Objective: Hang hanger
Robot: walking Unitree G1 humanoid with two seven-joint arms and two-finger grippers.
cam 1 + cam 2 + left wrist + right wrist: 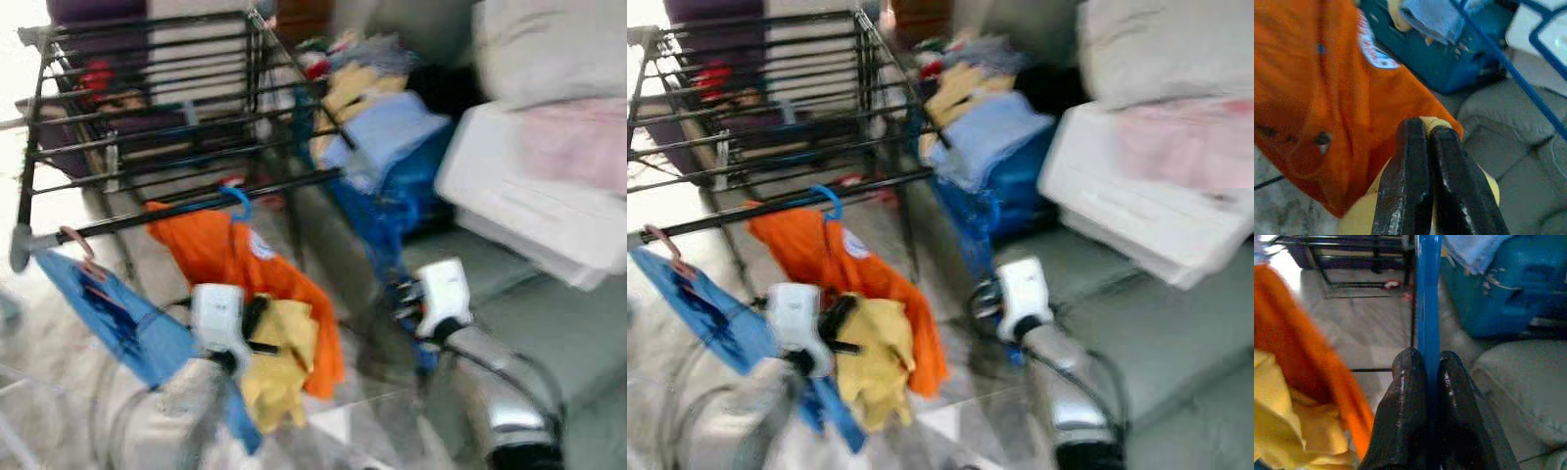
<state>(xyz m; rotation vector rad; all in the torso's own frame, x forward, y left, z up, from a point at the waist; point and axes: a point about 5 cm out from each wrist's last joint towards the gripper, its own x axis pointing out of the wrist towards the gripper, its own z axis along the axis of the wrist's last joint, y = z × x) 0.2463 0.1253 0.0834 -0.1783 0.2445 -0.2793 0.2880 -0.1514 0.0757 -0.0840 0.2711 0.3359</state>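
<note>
Now the right pincer (1426,369) clamps the blue hanger (1428,293); left pincer (1425,142) pinches yellow cloth (279,357).

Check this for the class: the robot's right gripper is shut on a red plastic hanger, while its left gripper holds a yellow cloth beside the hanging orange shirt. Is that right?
Not quite. The hanger in the right gripper is blue plastic, not red, as the right wrist view shows. The rest stands: the left gripper is shut on the yellow cloth beside the orange shirt hanging from the black drying rack.

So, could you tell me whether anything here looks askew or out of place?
Yes: a pile of clothes spills loosely over the blue bag beside the drying rack, unsorted, while the orange garment hangs bunched and lopsided from its rail.
</note>
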